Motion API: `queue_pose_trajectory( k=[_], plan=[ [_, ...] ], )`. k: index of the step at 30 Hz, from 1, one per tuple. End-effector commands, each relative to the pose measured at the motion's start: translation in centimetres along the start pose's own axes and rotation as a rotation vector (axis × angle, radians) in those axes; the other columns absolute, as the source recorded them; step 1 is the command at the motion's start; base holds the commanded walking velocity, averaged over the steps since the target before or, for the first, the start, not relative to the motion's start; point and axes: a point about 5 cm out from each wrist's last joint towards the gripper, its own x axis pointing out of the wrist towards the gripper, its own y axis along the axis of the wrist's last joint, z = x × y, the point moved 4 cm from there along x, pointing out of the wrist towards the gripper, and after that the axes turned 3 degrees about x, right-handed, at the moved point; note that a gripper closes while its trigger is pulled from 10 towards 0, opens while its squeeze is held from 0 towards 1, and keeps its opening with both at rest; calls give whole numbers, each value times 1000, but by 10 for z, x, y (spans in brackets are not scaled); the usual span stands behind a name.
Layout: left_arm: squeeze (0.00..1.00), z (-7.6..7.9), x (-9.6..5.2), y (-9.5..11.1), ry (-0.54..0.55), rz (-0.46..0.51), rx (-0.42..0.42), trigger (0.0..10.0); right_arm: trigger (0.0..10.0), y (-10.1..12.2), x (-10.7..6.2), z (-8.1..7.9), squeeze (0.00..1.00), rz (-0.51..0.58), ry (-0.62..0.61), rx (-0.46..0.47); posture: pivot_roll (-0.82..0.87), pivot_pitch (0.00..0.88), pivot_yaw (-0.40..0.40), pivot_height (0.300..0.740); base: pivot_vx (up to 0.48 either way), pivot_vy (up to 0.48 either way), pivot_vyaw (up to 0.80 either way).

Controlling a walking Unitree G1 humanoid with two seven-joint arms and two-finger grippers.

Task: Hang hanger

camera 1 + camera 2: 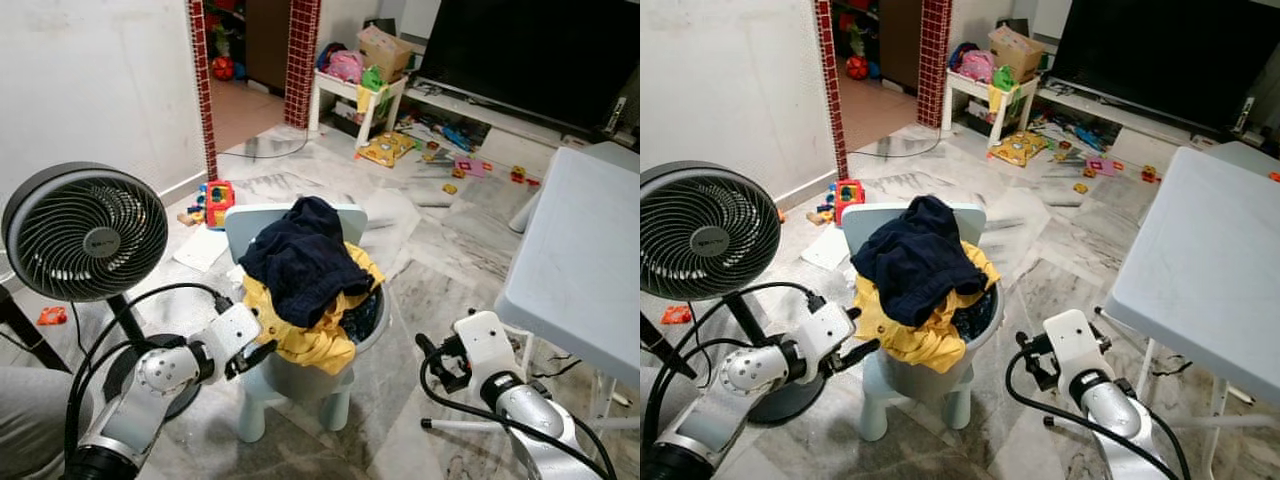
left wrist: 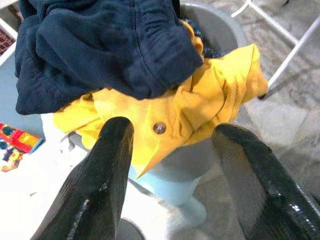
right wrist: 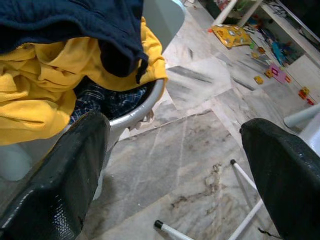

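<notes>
**Both grippers beside laundry bucket, no hanger to be made out**

Far left: black round fan (image 1: 85,232) on a stand, cable looping down by the robot's left arm. L gripper (image 1: 258,356) sits at approx 8 o'clock of the grey bucket (image 1: 372,338), tips just beside the yellow garment (image 1: 315,335) hanging over the rim; can't tell if touching. In the L wrist view its fingers (image 2: 102,175) are spread wide, nothing between them, aimed at the yellow cloth & a small round button (image 2: 159,128).

Centre: bucket stands on a pale blue kid's chair (image 1: 270,395), chair back rising behind at 12 o'clock. Clothes heaped above the rim: dark navy garment (image 1: 305,258) on top, crumpled; yellow one under it, spilling over front & left side; dark plaid fabric (image 3: 112,100) inside at the right. No hanger distinguishable in the heap.

Right of bucket: R gripper (image 1: 428,352) at approx 4 o'clock of bucket, apart from it, low over the marble floor (image 1: 440,250). R wrist view: fingers (image 3: 60,175) spread wide, empty, bucket rim next to one.

Far right: white folding bench (image 1: 580,265), thin white legs below. Background at 12–1 o'clock: toys (image 1: 455,165) strewn on floor, white shelf (image 1: 355,100), dark TV (image 1: 530,45), red-tiled doorway (image 1: 300,60).
</notes>
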Motion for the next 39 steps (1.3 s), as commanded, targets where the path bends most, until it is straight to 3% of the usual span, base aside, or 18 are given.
queue_pose_trajectory(
  k=[1,2,10,11,12,13,19,26,39],
  plan=[
    [322,-8,3,8,-2,24,60,10000,10000,3,0,5,0,1,-8,-3,119,0,-133,740,0,0,0],
    [1000,-10,4,8,-3,28,58,10000,10000,3,0,5,0,1,-8,-4,116,0,-131,740,0,0,0],
    [1000,-23,16,18,2,49,125,10000,10000,2,-2,6,0,-2,-14,-1,104,0,-132,740,0,0,0],
    [929,-24,19,19,-4,48,133,10000,10000,2,-2,6,0,-2,-13,0,104,0,-132,740,0,0,0],
    [420,-24,21,20,-8,45,136,10000,10000,2,-2,5,0,-2,-12,0,97,0,-132,740,0,0,0],
    [0,-25,24,21,-13,44,138,10000,10000,3,-2,5,0,-1,-10,0,97,0,-132,740,0,0,0],
    [0,-28,38,21,-34,8,216,10000,10000,12,-4,3,0,22,-4,22,69,0,-130,740,0,0,0],
    [0,-35,49,27,-31,-18,231,10000,10000,17,-15,3,0,27,1,68,31,0,-121,740,0,0,0],
    [0,-20,64,46,-86,41,282,10000,10000,20,-29,-8,0,13,28,96,-23,0,-110,740,0,0,0]
  ],
)
